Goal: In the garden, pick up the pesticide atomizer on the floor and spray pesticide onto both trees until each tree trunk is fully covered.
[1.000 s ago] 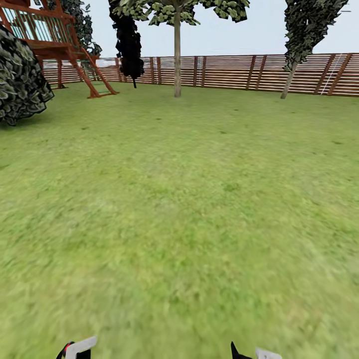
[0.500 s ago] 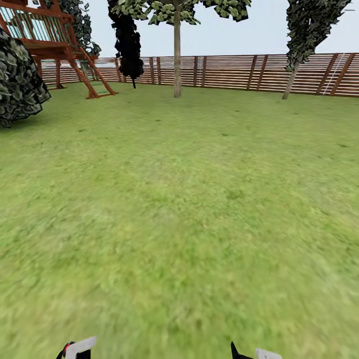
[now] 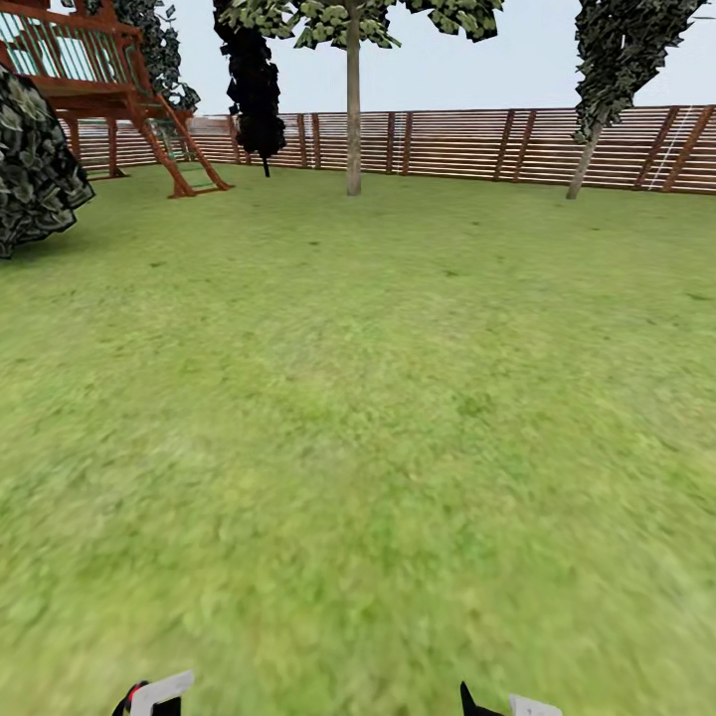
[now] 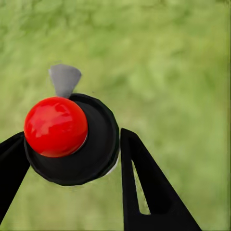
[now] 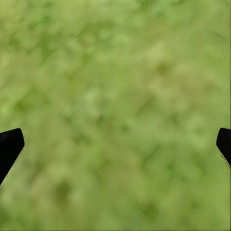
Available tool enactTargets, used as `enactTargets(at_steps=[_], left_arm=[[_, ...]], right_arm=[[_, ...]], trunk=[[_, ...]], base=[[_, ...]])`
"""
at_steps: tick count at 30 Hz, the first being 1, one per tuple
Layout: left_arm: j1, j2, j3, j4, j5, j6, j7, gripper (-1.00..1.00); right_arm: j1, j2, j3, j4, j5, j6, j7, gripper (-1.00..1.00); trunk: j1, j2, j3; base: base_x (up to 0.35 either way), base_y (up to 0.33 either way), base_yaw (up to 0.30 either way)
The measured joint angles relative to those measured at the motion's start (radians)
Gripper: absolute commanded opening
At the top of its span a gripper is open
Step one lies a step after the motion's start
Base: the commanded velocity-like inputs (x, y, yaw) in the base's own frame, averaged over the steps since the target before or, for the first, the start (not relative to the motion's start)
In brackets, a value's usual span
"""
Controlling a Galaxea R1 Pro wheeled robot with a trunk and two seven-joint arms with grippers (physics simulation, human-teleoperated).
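In the left wrist view, the pesticide atomizer (image 4: 72,139) has a glossy red ball on a round black cap, with a grey nozzle tip. It sits between the two black fingers of my left gripper (image 4: 72,135), which is shut on it above the grass. My right gripper (image 5: 119,137) hangs open over bare lawn, its fingertips at the view's edges. In the head view, a tree (image 3: 353,20) with a pale, straight tree trunk (image 3: 353,119) stands far ahead by the fence. A second leafy tree (image 3: 617,50) with a leaning trunk stands at the far right.
The garden lawn (image 3: 378,398) stretches ahead to a brown slatted fence (image 3: 467,144). A red-brown wooden play tower with a ladder (image 3: 119,89) stands at the far left. Beside it is a near-black slim tree (image 3: 254,89). A dark leafy bush (image 3: 30,169) sits at the left edge.
The whole head view has shifted slightly: the bush and play tower slid left as the camera moved. Both arm tips stay in place at the bottom edge.
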Motion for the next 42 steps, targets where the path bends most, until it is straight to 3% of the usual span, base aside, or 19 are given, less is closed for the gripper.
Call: enactTargets(at_steps=[42], left_arm=[[0.0,0.0,0.0,0.0,0.0,0.0,0.0,-1.0]], right_arm=[[0.0,0.0,0.0,0.0,0.0,0.0,0.0,1.0]], trunk=[[0.0,0.0,0.0]], base=[[0.339,0.0,0.0]])
